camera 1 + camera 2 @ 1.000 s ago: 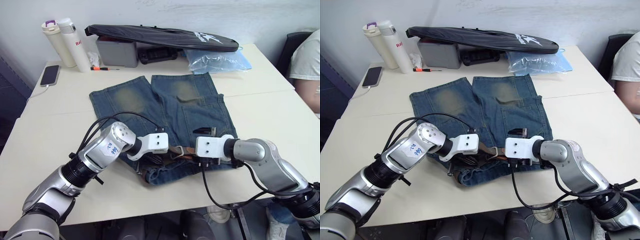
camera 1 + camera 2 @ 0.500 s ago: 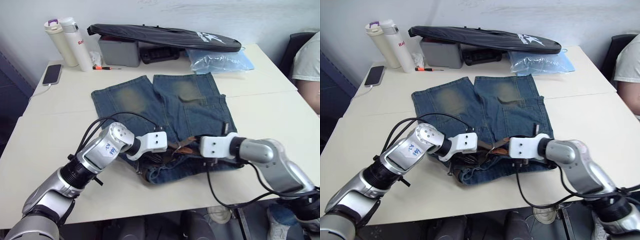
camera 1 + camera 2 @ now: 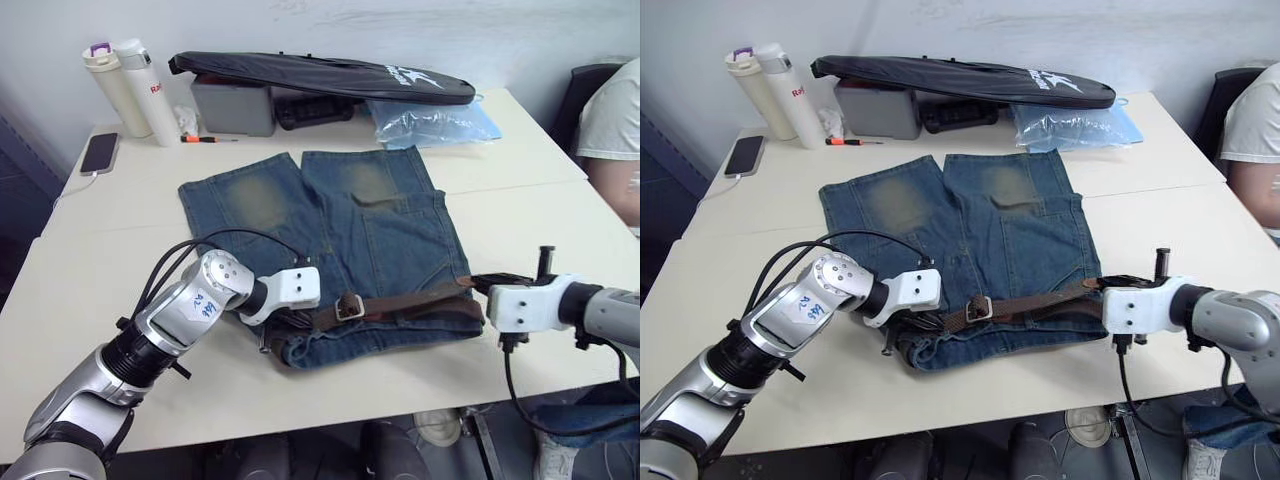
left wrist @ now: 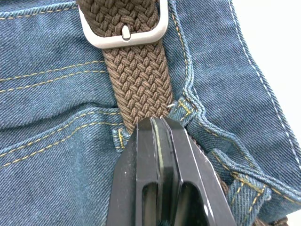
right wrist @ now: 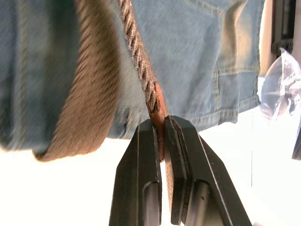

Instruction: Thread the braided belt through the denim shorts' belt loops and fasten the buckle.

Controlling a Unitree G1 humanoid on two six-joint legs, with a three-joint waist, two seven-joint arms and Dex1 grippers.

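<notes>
Denim shorts (image 3: 330, 235) spread flat on the white table (image 3: 90, 250), waistband toward the robot, legs pointing away. Braided belt (image 3: 410, 303) now drawn out straight along the waistband, where a second ago it sat bunched between the two grippers near the middle. Right gripper (image 5: 162, 128) moved well out past the shorts' right edge since then, fingers clamped on the belt's dark leather end, strap stretched taut back toward the waistband. Left gripper (image 4: 157, 126) much where it was, at the waistband's left part, fingers pressed together with no gap, tips resting on the woven strap right at a belt loop (image 4: 118, 138); hard to tell whether any strap lies between the pads. Buckle (image 4: 123, 34) just beyond those tips, silver frame lying flat on the denim with the strap through it and the prong across the weave; earlier hidden among the crowded grippers, now in plain sight in the head views (image 3: 349, 306). At the table's far edge, a long black bag (image 3: 320, 72), two bottles (image 3: 125, 85), a phone (image 3: 100, 151) and a clear blue plastic bag (image 3: 435, 120).
</notes>
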